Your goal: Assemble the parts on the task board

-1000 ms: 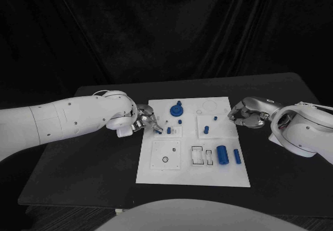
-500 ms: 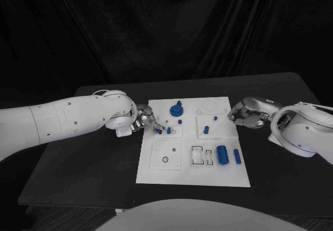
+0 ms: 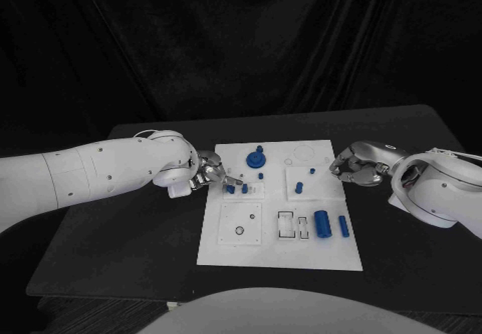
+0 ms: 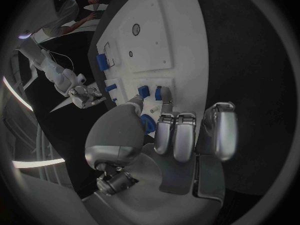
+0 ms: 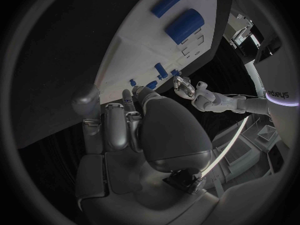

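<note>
Left hand (image 3: 206, 175) fingers are apart beside small blue parts (image 3: 230, 188) at the white task board (image 3: 281, 250) edge; right hand (image 3: 356, 165) fingers curled, holding nothing, beside the board's far side.

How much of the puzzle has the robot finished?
Partly done, it seems. A blue gear and small pegs already stand in the board. The left hand is reaching for a small part at the board's left edge; it is not holding it. The right hand waits curled, holding nothing. A big cylinder and a thinner one lie loose, probably left to place.
</note>
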Motion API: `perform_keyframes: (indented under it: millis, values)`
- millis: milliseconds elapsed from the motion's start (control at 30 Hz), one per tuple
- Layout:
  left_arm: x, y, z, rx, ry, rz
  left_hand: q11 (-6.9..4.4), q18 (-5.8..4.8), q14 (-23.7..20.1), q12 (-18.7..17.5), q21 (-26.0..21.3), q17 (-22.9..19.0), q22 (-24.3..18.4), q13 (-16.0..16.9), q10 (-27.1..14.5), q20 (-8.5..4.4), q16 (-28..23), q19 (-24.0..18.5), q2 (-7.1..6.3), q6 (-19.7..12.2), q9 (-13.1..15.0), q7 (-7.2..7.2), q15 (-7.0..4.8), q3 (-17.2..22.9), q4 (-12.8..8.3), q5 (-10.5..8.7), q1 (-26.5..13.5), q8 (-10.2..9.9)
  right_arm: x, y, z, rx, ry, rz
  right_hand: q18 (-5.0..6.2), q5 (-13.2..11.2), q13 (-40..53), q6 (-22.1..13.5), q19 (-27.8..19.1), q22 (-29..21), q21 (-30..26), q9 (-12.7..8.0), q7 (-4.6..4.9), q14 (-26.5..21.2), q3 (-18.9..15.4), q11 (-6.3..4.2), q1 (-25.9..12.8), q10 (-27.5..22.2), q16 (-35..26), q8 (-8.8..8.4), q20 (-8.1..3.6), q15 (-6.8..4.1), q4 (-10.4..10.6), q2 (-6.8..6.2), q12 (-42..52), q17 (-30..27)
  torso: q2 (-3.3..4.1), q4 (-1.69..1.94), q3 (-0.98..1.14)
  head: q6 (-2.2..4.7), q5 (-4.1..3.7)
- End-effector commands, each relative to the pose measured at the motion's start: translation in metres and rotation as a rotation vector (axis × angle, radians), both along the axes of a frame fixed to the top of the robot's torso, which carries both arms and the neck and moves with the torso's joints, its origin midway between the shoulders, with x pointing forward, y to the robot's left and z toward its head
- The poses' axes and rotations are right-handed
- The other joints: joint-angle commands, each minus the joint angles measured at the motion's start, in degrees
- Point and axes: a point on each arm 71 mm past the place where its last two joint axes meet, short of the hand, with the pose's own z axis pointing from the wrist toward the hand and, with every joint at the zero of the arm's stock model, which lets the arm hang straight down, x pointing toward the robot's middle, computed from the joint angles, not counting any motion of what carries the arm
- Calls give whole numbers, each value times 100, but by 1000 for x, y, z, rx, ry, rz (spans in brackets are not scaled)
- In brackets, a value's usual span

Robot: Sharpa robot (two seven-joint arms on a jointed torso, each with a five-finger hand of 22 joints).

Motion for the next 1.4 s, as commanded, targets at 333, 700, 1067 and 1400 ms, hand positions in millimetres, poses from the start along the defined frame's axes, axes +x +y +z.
perform_keyframes:
  millis: [333, 700, 1067, 1400]
  values:
    - [-5, 1, -10, 14, 3, -7, 3, 93, 595, -3, -10, 1509, 1165, 1503, 609, 26, 15, 16, 396, 60, 106, 27, 14, -79, 84, 110, 14, -72, 0, -1, -2, -10, 11, -14, 66, 29, 956, -44, -33, 537, -39, -6, 5, 182, 34, -14, 45, 79, -39, -20, -11, 12, 9, -3, -34, -5, -2, -4, 3, 1, 0]
    - [-5, -2, -7, -27, -40, -5, -49, 79, 595, -3, 47, 1509, 1184, 1503, 609, -4, 15, 61, 636, 128, 312, -38, -26, -171, 79, 697, 145, 139, -1, -2, -2, -10, 11, -15, 69, 29, 956, -50, -36, 533, -60, -9, 3, 183, 46, -18, 41, 80, -40, -23, -12, 10, 4, -2, -34, -5, -2, -1, 0, 1, -13]
    - [-7, -5, -5, -45, -61, -3, -62, 72, 595, -3, 77, 1509, 1194, 1503, 609, -16, 15, 84, 705, 135, 354, -51, -38, -177, 94, 789, 175, 176, -1, -3, -2, -10, 10, -17, 69, 29, 956, -50, -36, 533, -60, -9, 3, 183, 46, -18, 41, 80, -40, -23, -12, 10, 4, -2, -34, -5, -3, -3, 0, 1, -25]
    - [-9, -5, -3, -52, -72, 3, -66, 69, 595, -3, 89, 1509, 1199, 1503, 609, -20, 15, 95, 727, 145, 367, -56, -43, -192, 103, 810, 160, 190, -1, -3, -2, -9, 8, -17, 69, 29, 956, -50, -36, 533, -60, -9, 3, 183, 46, -18, 41, 80, -40, -23, -12, 10, 4, -2, -34, -5, -4, -9, 0, 1, -26]
